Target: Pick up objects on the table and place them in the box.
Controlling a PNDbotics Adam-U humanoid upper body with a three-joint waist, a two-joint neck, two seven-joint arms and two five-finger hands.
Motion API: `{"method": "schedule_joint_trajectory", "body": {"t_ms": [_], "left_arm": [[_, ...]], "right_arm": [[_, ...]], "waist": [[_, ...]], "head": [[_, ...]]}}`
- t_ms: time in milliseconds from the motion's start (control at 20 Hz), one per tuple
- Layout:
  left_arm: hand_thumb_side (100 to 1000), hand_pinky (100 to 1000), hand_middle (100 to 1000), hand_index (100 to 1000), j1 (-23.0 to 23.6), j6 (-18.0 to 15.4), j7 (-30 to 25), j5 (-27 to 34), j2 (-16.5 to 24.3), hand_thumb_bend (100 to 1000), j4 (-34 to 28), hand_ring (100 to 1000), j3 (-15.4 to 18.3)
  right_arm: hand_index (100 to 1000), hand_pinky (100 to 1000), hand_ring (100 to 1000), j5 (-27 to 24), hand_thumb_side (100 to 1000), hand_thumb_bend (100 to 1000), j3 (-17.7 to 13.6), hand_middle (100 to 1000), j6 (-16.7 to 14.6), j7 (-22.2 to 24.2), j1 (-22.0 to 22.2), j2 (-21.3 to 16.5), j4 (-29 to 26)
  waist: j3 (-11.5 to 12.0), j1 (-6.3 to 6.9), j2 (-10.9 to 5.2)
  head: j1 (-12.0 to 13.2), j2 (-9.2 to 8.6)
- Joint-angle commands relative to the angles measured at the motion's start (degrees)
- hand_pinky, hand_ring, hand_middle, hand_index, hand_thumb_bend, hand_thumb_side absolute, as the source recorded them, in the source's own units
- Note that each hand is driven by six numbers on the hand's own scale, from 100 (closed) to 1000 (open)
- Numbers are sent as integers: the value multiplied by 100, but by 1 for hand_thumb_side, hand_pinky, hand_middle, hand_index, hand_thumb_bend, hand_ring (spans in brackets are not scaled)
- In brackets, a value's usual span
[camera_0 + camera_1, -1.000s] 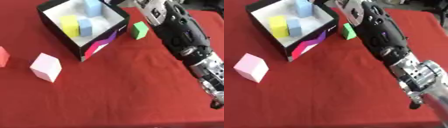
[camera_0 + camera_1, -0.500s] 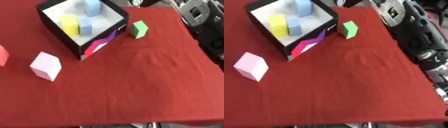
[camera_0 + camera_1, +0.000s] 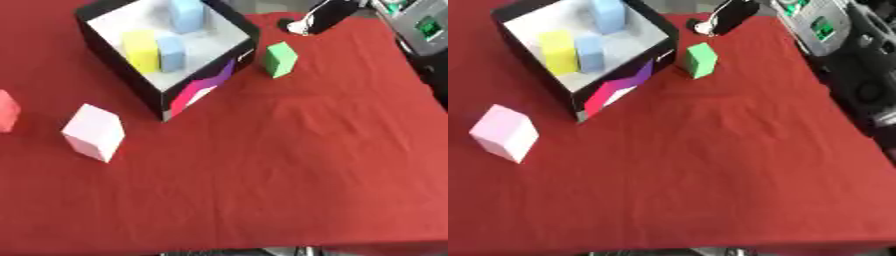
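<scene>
1. A table covered with a red cloth (image 3: 289, 165) fills both eye views; the cloth shows shallow wrinkles near its middle.
2. An open black cardboard box with a white inside and a pink, purple and white pattern on its near wall (image 3: 203, 89) stands at the far left of the table, turned at an angle.
3. Inside the box stand a yellow foam block (image 3: 140, 49), a light blue foam block (image 3: 171, 52) just beside it on the right, and a second light blue block (image 3: 187, 14) near the far corner.
4. A green foam cube (image 3: 280, 59) sits on the cloth just beside the box's right corner, apart from its wall and outside the box.
5. A pale pink foam cube (image 3: 93, 132) rests on the cloth near the left side, in front of the box and well apart from it.
6. A red block (image 3: 7, 111) shows only partly at the left edge of the left eye view, left of the pink cube.
7. The robot's right gripper, dark with a white patch (image 3: 726, 16), hangs above the far edge of the table, beyond the green cube.
8. Grey equipment with a green display (image 3: 822, 27) and dark machinery show at the table's right side; they are the robot's right wrist and arm.
9. The left robot hand cannot be made out in either view, so whether it is wide, narrow or holding anything cannot be told.
</scene>
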Motion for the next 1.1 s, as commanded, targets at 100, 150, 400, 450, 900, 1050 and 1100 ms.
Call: {"method": "schedule_joint_trajectory", "body": {"t_ms": [100,150,400,450,900,1050,1100], "left_arm": [[732,858,791,764,-29,5,-22,-50,191,236,-36,732,52],[732,857,789,764,-31,6,-28,-52,191,236,-34,732,48],[734,857,789,763,-48,8,-34,-58,183,237,-31,733,46],[735,857,789,763,-54,7,-35,-59,180,237,-34,733,46],[741,857,793,763,-70,3,-48,-75,172,235,-21,734,51],[742,858,794,764,-79,0,-53,-78,170,235,-16,734,54],[742,858,794,764,-82,-1,-55,-79,170,235,-15,734,55]], "right_arm": [[944,980,915,-112,119,356,-136,829,-321,451,-113,-287,106],[940,978,917,-65,133,406,-127,829,-372,536,-123,-297,126],[939,977,920,235,145,444,-75,833,-510,787,-131,-292,187],[939,977,921,277,167,427,-61,835,-531,815,-130,-281,200],[945,974,928,635,204,429,100,841,-695,1003,-123,-248,268],[947,974,931,723,216,429,124,843,-735,1001,-122,-226,317],[947,974,931,766,217,429,126,843,-749,1000,-124,-220,331]], "waist": [[-7,37,-126],[-3,35,-121],[19,28,-85],[26,29,-73],[38,45,15],[46,45,41],[48,45,47]], "head": [[-7,-111],[-17,-128],[-47,-229],[-44,-262],[67,-272],[86,-272],[90,-271]]}}
